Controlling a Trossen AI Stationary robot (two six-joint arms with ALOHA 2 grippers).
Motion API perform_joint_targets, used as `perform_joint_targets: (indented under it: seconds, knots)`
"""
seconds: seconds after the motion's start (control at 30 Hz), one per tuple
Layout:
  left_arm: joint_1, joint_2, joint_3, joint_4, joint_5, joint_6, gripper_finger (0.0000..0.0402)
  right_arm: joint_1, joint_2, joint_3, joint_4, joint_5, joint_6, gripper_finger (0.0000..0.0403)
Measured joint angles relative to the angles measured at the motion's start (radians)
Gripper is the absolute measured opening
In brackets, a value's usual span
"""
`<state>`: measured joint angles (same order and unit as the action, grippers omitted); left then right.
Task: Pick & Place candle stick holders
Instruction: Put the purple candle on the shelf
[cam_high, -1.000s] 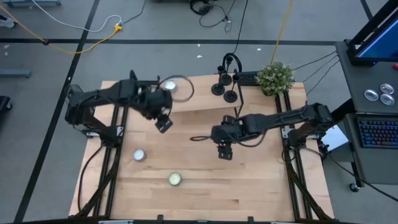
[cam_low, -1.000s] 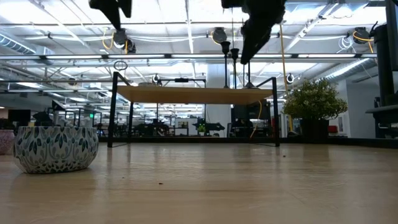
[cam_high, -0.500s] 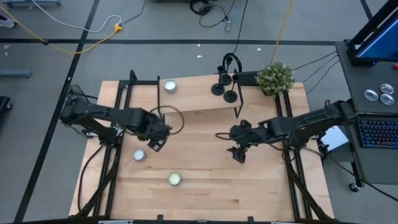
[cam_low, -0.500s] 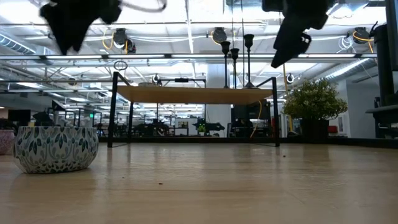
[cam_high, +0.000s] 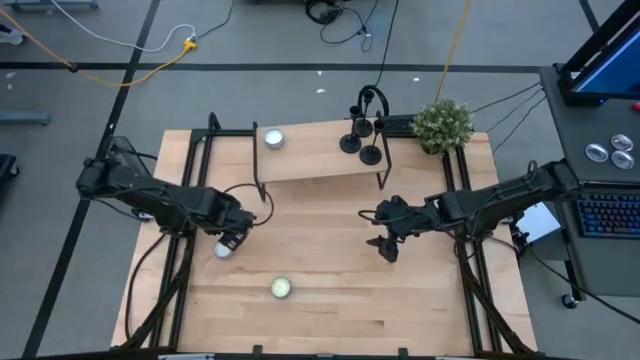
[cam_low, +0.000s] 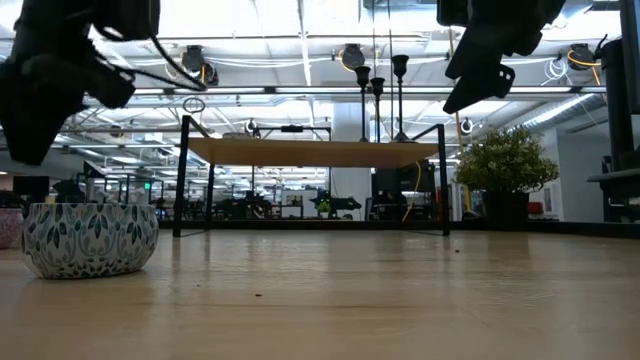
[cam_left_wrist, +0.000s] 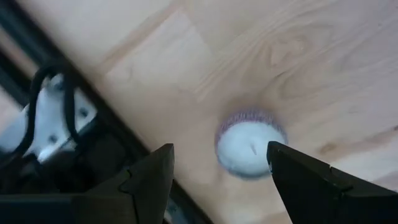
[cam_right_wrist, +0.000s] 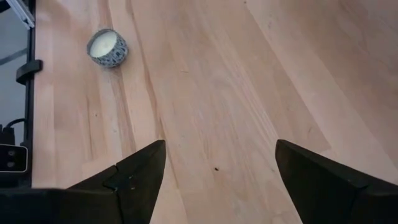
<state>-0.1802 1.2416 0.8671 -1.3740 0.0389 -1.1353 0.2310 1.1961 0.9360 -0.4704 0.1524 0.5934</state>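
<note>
Three black candle stick holders (cam_high: 361, 142) stand by their round bases on the raised wooden shelf (cam_high: 315, 160) at the far side; they also show in the low view (cam_low: 385, 75). My left gripper (cam_high: 232, 240) is open and hangs above a white tealight candle (cam_left_wrist: 250, 146) at the table's left, with a finger on either side of it and clear of it. My right gripper (cam_high: 385, 248) is open and empty above the bare table, to the right of middle and near of the shelf.
A second tealight (cam_high: 281, 288) sits near the front edge and a third (cam_high: 273, 138) on the shelf's left end. A patterned candle cup (cam_low: 90, 238) shows in the low view. A green plant (cam_high: 442, 124) stands at the far right corner.
My left gripper has gone from near the shelf toward the table's near left and down, and now hangs over the tealight. My right gripper has gone a little toward the table's right edge, then held still. The holders have not moved.
</note>
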Motion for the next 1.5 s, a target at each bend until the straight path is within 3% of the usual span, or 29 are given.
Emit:
perform_joint_targets:
  seconds: [0.17,0.43,0.7,0.9,1.2,1.33,1.5]
  knots:
    - [0.000,-0.028,-0.097,0.081,-0.003,0.106,0.0264,0.000,0.000,0.000,0.000,0.002,0.016,0.0293]
    - [0.004,-0.025,-0.091,0.113,-0.008,0.203,0.0227,-0.011,0.000,0.000,0.014,0.003,0.023,0.0293]
    - [0.036,-0.024,-0.092,0.146,0.117,-0.078,0.0194,-0.014,0.000,0.000,0.022,0.003,0.024,0.0293]
    - [0.033,-0.024,-0.092,0.148,0.101,-0.244,0.0187,-0.014,0.000,0.000,0.033,0.003,0.024,0.0293]
    - [-0.004,-0.024,-0.092,0.153,0.197,-0.408,0.0186,-0.013,0.000,0.000,0.033,0.002,0.024,0.0293]
    - [-0.031,-0.024,-0.092,0.154,0.192,-0.448,0.0192,-0.013,0.000,0.000,0.033,0.001,0.024,0.0293]
    - [-0.058,-0.024,-0.092,0.154,0.166,-0.479,0.0228,-0.013,0.000,0.000,0.033,0.001,0.019,0.0293]
